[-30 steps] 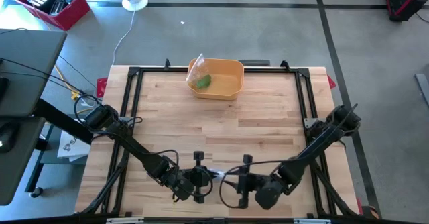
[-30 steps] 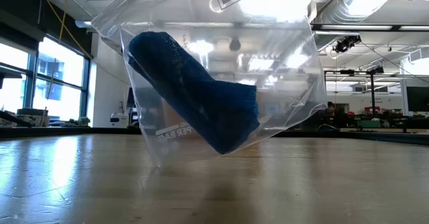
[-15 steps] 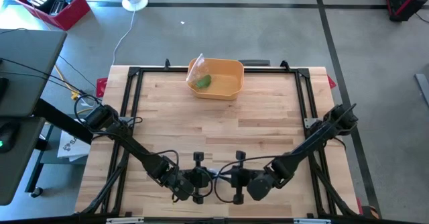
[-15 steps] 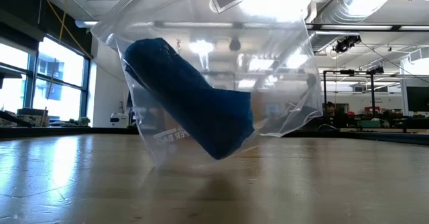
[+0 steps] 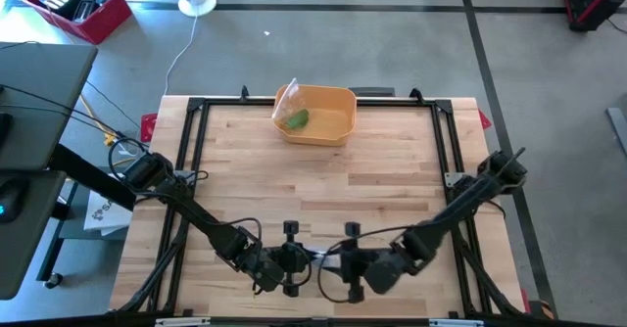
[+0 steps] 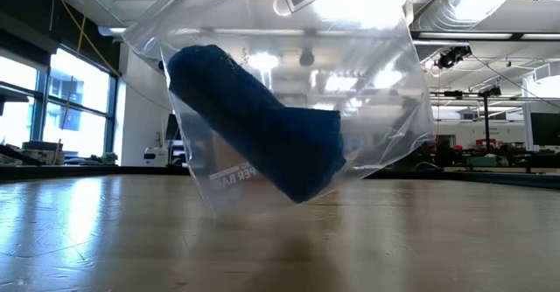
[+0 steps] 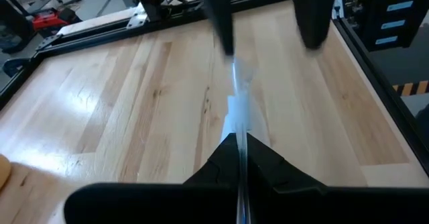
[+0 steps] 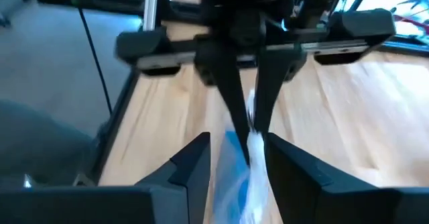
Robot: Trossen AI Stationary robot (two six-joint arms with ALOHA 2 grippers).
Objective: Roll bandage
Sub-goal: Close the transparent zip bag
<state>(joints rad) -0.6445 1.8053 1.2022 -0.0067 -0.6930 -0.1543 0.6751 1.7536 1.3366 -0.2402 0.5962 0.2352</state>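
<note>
Top edge of the clear bag [image 6: 289,82] beyond the low view's frame.

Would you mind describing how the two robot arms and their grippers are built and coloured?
Both arms are dark, slender, jointed links with black cables looping beside them. The left gripper and right gripper each carry two black, tapering fingers on a black crossbar. No markings are legible on either.

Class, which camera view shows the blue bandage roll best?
The low view: the blue bandage roll is large near the middle, tilted inside the clear bag held above the table. The high view hides it under both grippers; the left wrist view shows only the bag's edge; the right wrist view shows a blue patch.
</note>
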